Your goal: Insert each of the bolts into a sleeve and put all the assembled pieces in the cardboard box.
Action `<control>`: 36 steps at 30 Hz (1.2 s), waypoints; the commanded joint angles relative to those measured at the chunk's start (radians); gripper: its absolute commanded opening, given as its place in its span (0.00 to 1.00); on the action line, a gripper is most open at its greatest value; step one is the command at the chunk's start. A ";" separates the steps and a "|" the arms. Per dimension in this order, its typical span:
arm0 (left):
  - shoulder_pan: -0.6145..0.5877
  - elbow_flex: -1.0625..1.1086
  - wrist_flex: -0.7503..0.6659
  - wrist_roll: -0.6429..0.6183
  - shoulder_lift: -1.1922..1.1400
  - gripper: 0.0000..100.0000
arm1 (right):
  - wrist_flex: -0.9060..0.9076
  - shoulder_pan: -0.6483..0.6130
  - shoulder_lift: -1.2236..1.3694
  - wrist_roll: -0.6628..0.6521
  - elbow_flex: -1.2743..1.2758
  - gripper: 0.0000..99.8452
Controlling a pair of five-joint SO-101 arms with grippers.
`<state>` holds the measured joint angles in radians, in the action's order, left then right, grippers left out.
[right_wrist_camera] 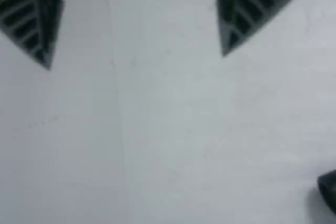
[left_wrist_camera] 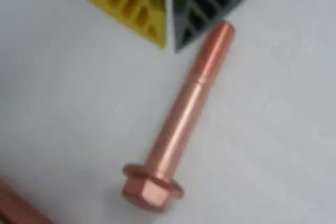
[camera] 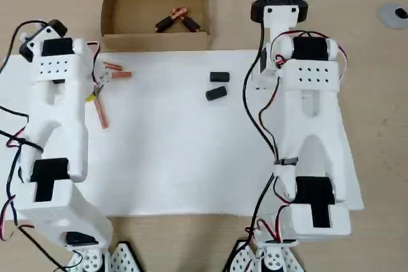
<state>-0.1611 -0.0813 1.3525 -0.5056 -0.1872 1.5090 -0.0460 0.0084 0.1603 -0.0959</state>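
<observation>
Left claw pinched shut beside a loose bolt, right claw spread wide over the white mat (camera: 172,151).
The left gripper (left_wrist_camera: 170,43) has its yellow and black fingers closed on nothing, with the copper bolt (left_wrist_camera: 178,124) lying flat just beside the black tip. The right gripper (right_wrist_camera: 136,56) hangs open. Two black sleeves (camera: 218,76) sit mid-mat. The cardboard box (camera: 153,42) holds assembled pieces (camera: 178,20).

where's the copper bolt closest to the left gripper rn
The copper bolt lies on the white mat at the high view's left, beside the left arm, just below two other bolts; its shank tip sits by the left gripper.
</observation>
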 commanded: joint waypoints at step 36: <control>-0.029 0.152 -0.170 0.457 0.042 0.18 | -0.018 0.010 -0.056 0.005 0.001 0.25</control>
<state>-0.1642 0.0951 1.1884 -0.0698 -0.1857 1.5044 -0.0460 0.0084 0.1603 -0.0944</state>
